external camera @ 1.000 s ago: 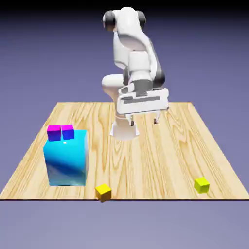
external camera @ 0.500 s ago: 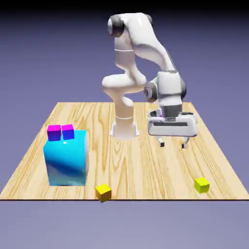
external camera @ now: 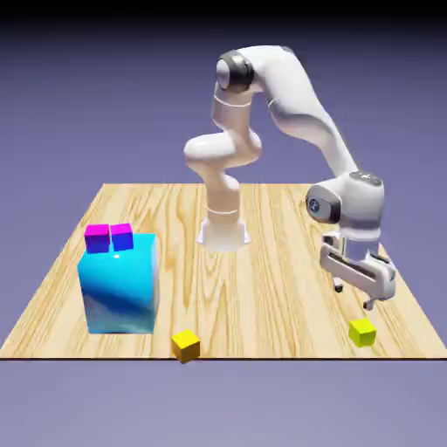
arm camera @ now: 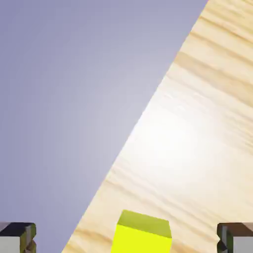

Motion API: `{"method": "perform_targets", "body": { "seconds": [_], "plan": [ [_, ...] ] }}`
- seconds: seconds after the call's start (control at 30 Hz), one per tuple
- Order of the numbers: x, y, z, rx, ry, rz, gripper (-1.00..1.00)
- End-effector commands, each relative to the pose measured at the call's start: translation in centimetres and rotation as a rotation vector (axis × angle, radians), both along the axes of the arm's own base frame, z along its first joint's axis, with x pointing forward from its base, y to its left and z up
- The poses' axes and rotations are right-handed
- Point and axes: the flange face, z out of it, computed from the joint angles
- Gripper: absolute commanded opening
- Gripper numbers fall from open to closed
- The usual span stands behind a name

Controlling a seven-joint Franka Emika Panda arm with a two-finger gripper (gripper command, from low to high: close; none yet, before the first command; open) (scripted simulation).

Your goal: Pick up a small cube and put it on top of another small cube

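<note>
Near the table's front edge, exterior view's right: lime cube (external camera: 361, 333), likely light, stiff, hard to crush; smooth faces may slip, so pinch opposite sides squarely, at mid-height

Just beyond and above it, gripper (external camera: 354, 297), jaws wide, nothing between them

Farther back, white arm (external camera: 301, 99) reaching from its base

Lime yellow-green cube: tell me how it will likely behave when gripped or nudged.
The lime cube looks stiff, with crisp edges and flat faces, so it probably won't squash. Being far smaller than the cyan block, it may well be light. Sitting flat on the wooden table, it would likely slide rather than roll.
</note>
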Motion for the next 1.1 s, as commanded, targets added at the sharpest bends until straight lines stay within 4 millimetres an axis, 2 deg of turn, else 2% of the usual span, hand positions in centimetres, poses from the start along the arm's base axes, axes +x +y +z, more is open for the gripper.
{"method": "perform_targets", "body": {
  "seconds": [0.0,0.1,0.17,0.3,0.33,0.37,0.4,0.53,0.57,0.67,0.8,0.93,1.07],
  "plan": [
    [-0.2,0.8,-0.8,-0.007,0.013,-0.029,0.0],
    [-0.9,3.0,-3.2,-0.03,0.049,-0.116,0.0],
    [-1.1,3.4,-3.7,-0.035,0.054,-0.131,0.0],
    [-1.0,3.1,-10.3,-0.036,0.054,-0.131,0.0],
    [-1.0,3.1,-10.7,-0.036,0.054,-0.131,0.0],
    [-1.0,3.1,-10.7,-0.036,0.054,-0.131,-1.0],
    [-1.0,3.1,-10.7,-0.036,0.054,-0.131,-1.0],
    [-1.1,3.3,-4.0,-0.035,0.054,-0.131,-1.0],
    [0.0,1.5,-2.7,-0.04,0.051,-0.136,-1.0],
    [3.3,-5.9,0.9,-0.055,0.044,-0.157,-1.0],
    [5.6,-16.3,5.6,-0.071,0.043,-0.187,-1.0],
    [5.5,-26.7,9.9,-0.08,0.048,-0.22,-1.0],
    [3.2,-36.4,13.9,-0.079,0.056,-0.253,-1.0]
  ]
}}
